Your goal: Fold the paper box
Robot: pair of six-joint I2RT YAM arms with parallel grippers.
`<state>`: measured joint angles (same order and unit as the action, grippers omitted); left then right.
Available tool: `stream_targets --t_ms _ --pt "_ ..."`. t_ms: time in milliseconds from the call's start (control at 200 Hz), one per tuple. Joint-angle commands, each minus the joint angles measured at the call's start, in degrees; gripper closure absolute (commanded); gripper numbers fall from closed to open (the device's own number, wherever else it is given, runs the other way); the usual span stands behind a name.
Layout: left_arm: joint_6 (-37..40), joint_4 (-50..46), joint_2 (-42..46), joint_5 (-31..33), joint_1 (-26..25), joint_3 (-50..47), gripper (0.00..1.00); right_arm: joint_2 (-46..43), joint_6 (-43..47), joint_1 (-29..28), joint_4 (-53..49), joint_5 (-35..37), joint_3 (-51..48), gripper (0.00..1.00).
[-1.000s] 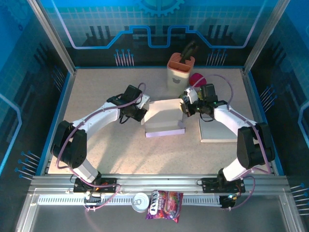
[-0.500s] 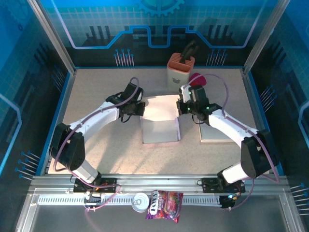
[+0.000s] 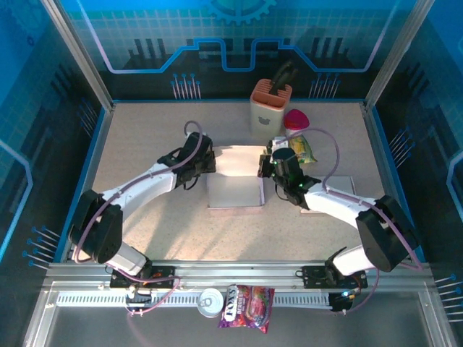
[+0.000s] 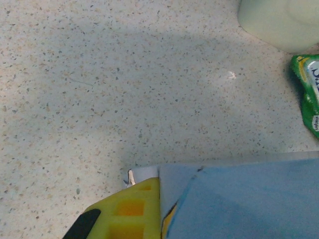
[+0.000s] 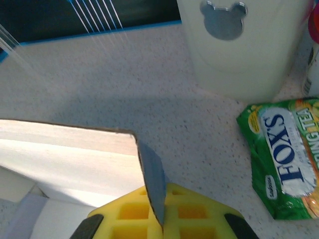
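Note:
The paper box lies in the middle of the table, pale outside and white inside, its side walls raised. At its far left corner my left gripper is shut on the box's left flap, which runs between the yellow fingers. My right gripper is shut on the far right corner, where a thin blue-grey wall stands pinched between its yellow fingers. The white inner face of the box spreads to the left of that wall.
Behind the box stand a cream holder with an orange top, a pink object and a green Fox's candy bag. A flat pale sheet lies under the right arm. A can and a snack bag sit at the near rail.
Both grippers have risen a little, still holding the box. The box has turned a little squarer to the table, its far part still held up.

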<state>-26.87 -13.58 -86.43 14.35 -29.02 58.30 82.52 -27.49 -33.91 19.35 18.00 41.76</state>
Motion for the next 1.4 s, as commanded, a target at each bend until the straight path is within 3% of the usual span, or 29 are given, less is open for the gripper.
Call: stream_targets --t_ms 0,105,245,500,670,840,1156,1266,1396 --pt "0.9 18.0 5.0 -4.1 -1.3 -6.0 1.0 -1.2 -0.3 -3.4 15.9 1.2 -3.6 1.0" --pt "3.5 28.5 7.8 -5.8 -1.4 -13.0 1.0 0.2 1.1 -5.4 22.7 3.1 -6.5 1.0" --pt "7.9 40.9 9.5 -8.2 -1.9 -20.4 1.0 5.0 4.4 -8.1 39.1 5.6 -12.3 1.0" --pt "11.5 60.8 8.0 -11.1 -3.1 -31.8 1.0 15.6 6.1 -9.8 62.2 5.6 -18.8 1.0" --pt "14.1 65.6 6.7 -9.2 -5.8 -35.1 1.0 16.2 5.8 -10.9 61.2 7.0 -20.0 1.0" --pt "16.7 65.0 5.8 -3.9 -9.1 -36.3 1.0 12.5 3.8 -11.5 48.7 9.3 -19.4 1.0" --pt "16.6 68.5 3.2 -0.1 -11.3 -37.8 1.0 11.1 3.3 -11.3 44.6 8.7 -20.9 1.0" --pt "17.3 68.1 2.6 1.1 -11.7 -38.0 1.0 8.7 2.6 -11.1 39.3 7.0 -20.6 0.94" --pt "18.0 69.2 1.1 3.0 -12.4 -38.9 1.0 4.2 0.5 -11.0 25.3 4.8 -17.4 0.85"
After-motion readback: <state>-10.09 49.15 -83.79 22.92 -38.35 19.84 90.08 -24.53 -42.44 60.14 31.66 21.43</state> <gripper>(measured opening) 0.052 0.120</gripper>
